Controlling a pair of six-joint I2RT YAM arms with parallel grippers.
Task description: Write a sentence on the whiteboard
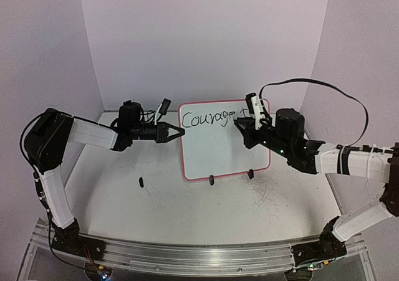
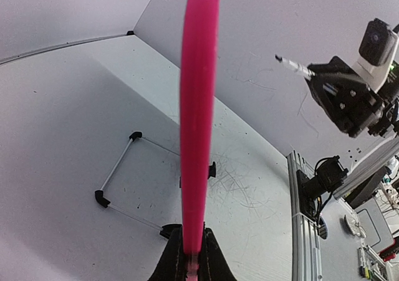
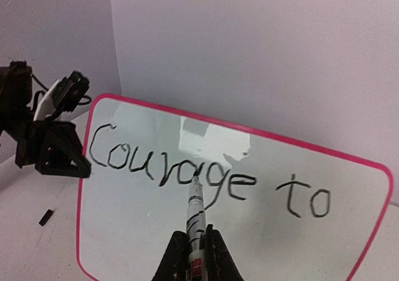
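The whiteboard [image 1: 218,150], white with a pink frame, stands upright mid-table and reads "Courage to" [image 3: 206,175]. My left gripper [image 1: 179,133] is shut on its left edge; in the left wrist view the pink frame [image 2: 198,106] runs edge-on up from between the jaws of that gripper [image 2: 192,256]. My right gripper [image 1: 240,126] is shut on a black-and-white marker [image 3: 195,222]. The marker's tip [image 3: 194,182] points at the "a" of "Courage"; I cannot tell whether it touches the board. The right gripper [image 2: 340,97] with its marker tip [image 2: 292,64] also shows in the left wrist view.
Two black clip feet [image 1: 212,180] [image 1: 250,174] sit under the board's lower edge. A small black piece [image 1: 141,182] lies on the table left of it. Old pen scribbles [image 1: 265,194] mark the tabletop. A wire stand [image 2: 118,175] lies behind the board. An aluminium rail [image 1: 187,256] runs along the near edge.
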